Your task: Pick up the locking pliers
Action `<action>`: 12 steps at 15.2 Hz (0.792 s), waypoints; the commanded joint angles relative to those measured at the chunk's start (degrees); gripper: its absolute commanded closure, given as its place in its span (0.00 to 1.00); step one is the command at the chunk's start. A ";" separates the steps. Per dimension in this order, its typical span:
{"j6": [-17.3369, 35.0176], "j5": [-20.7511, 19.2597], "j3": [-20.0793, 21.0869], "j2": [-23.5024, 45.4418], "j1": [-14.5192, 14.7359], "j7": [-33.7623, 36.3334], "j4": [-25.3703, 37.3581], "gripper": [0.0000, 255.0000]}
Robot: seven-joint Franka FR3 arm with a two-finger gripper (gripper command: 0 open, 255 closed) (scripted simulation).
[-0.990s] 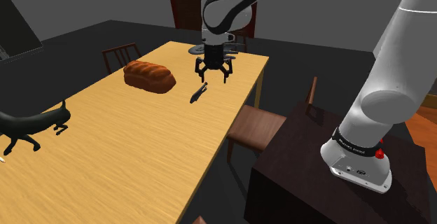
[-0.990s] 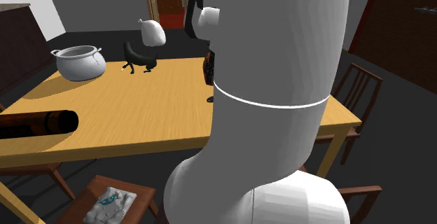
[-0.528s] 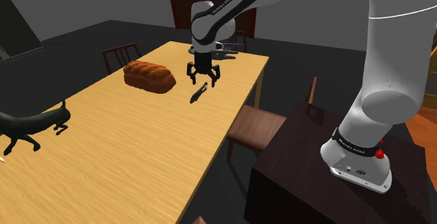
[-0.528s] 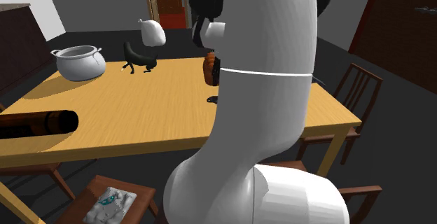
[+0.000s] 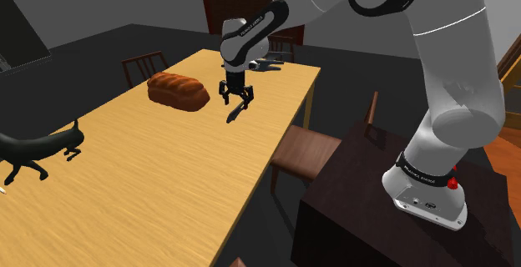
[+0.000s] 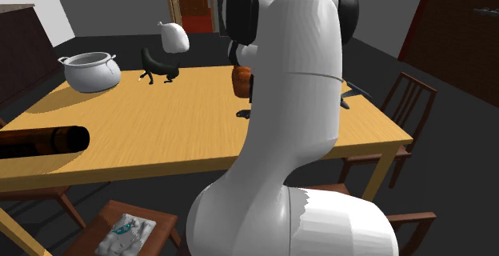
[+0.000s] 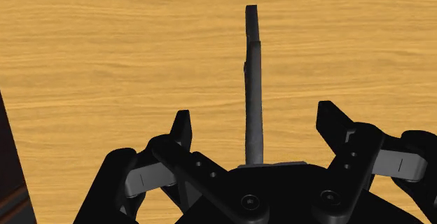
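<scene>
The locking pliers [image 5: 235, 112] are a slim dark grey tool lying flat on the wooden table [image 5: 150, 173], to the right of the bread in the shoulder view. My black gripper [image 5: 236, 98] hangs just above them, pointing down, open. In the wrist view the pliers [image 7: 253, 82] run straight out from between the two fingertips [image 7: 181, 127], which stand wide apart on either side and do not touch them. My gripper [image 7: 256, 123] holds nothing. In the second exterior view one end of the pliers [image 6: 241, 114] peeks out beside the white arm.
A brown bread loaf [image 5: 178, 90] lies close by. A second dark tool [image 5: 269, 63] sits near the table's far end. A black cat figure [image 5: 37, 148], a grey pot [image 6: 90, 70] and a dark cylinder [image 6: 44, 141] occupy the other end. Chairs [image 5: 305, 153] line the table edge.
The gripper has come down and shifted slightly to the shoulder view's left, from above the table to just over the pliers. Its fingers stay open. The pliers have not moved.
</scene>
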 commanded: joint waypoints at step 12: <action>2.75 -0.11 -0.19 3.36 0.17 -0.20 0.62 1.00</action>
